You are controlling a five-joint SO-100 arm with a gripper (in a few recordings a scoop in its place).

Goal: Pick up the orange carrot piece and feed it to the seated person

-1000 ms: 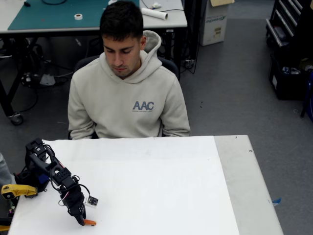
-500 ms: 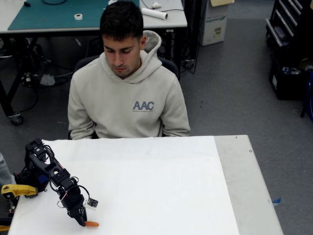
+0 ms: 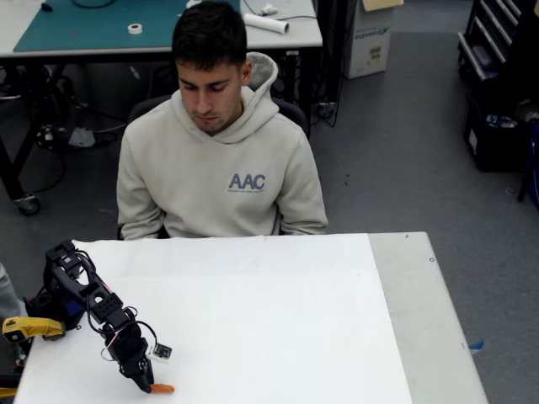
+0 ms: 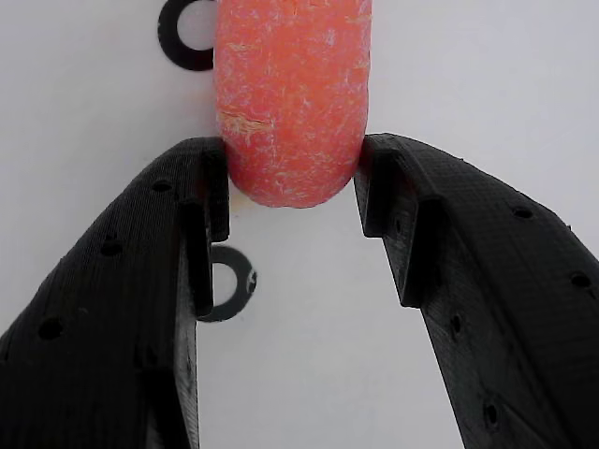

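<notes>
— What stood at the left of the fixed view?

— A yellow handle off the table's edge, then the black arm reaching down to the white table. Its gripper touched down near the front left corner.

— And the carrot?

— The orange carrot piece was pinched between the fingertips, down at the table. In the wrist view, the orange carrot piece had its rounded end between the two tips, both seeming to touch its sides — narrowly parted, pinching only the end. Two black rings marked the surface beside it.

— Anything between it and him?

— Bare table. The seated person sat behind the far edge, well apart, looking down; a workbench stood behind him.
</notes>
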